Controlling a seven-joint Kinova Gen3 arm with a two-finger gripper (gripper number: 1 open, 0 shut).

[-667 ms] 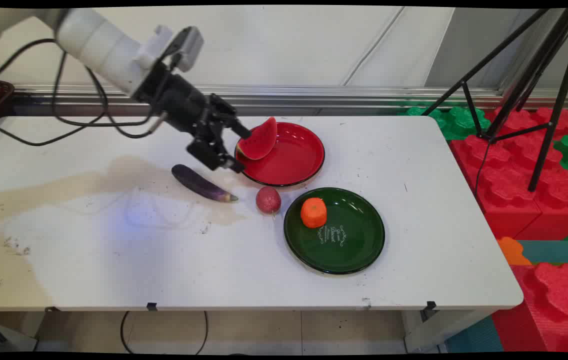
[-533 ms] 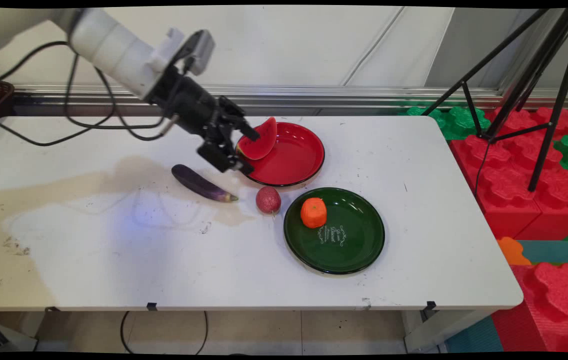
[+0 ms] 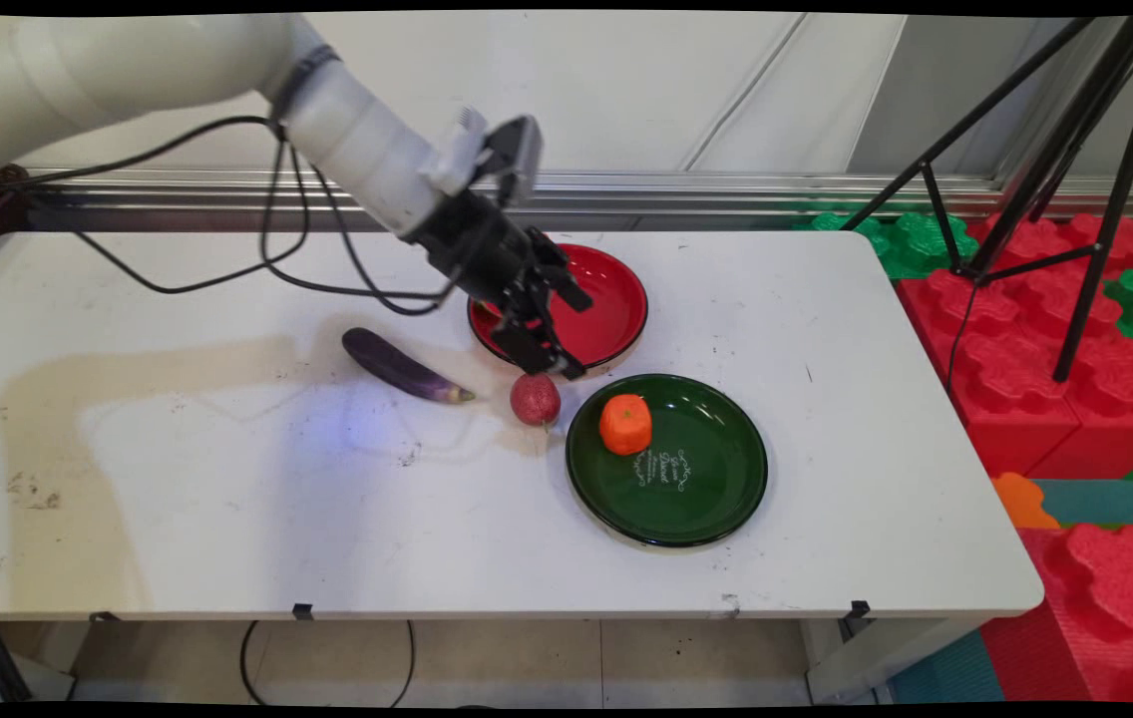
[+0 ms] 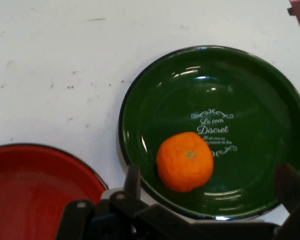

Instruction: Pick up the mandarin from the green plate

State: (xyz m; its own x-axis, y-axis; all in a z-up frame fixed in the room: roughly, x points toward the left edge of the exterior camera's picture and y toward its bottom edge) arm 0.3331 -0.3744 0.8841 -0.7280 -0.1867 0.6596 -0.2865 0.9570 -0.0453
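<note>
- Table (image 3: 227, 519): white, scuffed, carrying two plates and loose produce; the arm's pale tan shadow is showing across its left part.
- Arm (image 3: 357, 150): white, coming in from upper left w/ black cables hanging off it, reaching down over the table's middle.
- Green plate (image 3: 716, 499): lying right of centre, white lettering inside, holding one item; in hand view (image 4: 260, 90) it is filling the upper right.
- Red plate (image 3: 616, 299): lying behind the green plate, near but apart from it; its left part is sitting behind the jaws. In hand view (image 4: 30, 185) its rim is showing at lower left.
- Jaws (image 3: 552, 329): black, hanging over the red plate's near-left rim, standing wide apart and gripping nothing. In hand view (image 4: 210, 192) the two fingers are framing the orange.
- Eggplant (image 3: 402, 366): dark purple, lying slantwise left of the red plate, apart from it.
- Orange (image 3: 625, 424): sitting on the green plate's left side; hand view (image 4: 185, 161) showing its stem end.
- Radish-like red ball (image 3: 536, 399): resting on the table just below the jaws, between eggplant tip and green plate.
</note>
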